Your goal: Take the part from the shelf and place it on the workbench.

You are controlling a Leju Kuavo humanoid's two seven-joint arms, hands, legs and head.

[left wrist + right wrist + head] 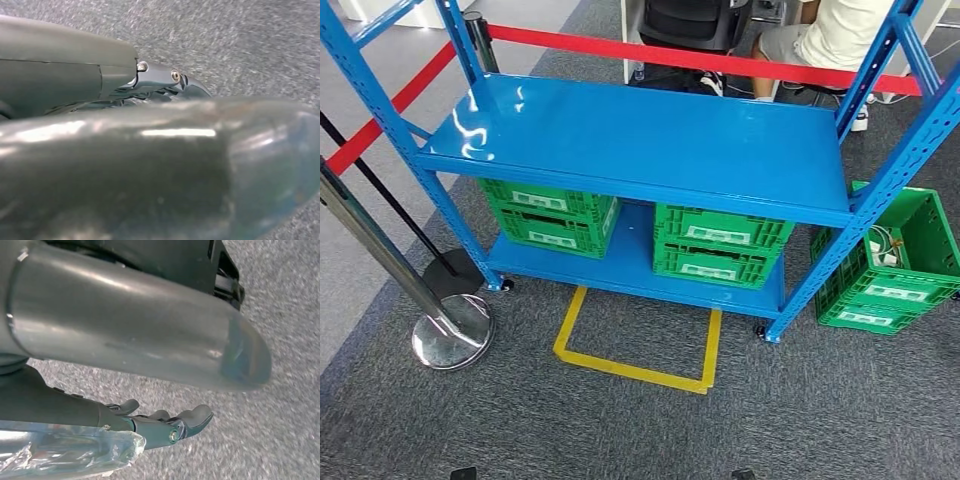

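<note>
Shelf (pixel 637 140) stood at twelve o'clock, crates (pixel 546 215) low inside. Left hand (pixel 113 145) hung straight-fingered, empty; right hand (pixel 75 412) touched clear plastic (pixel 68 450), grip unclear.

The head view looks forward and down at the blue shelf (pixel 637 140); both wrist views look closely past hanging hands at grey carpet (pixel 286 430).
</note>
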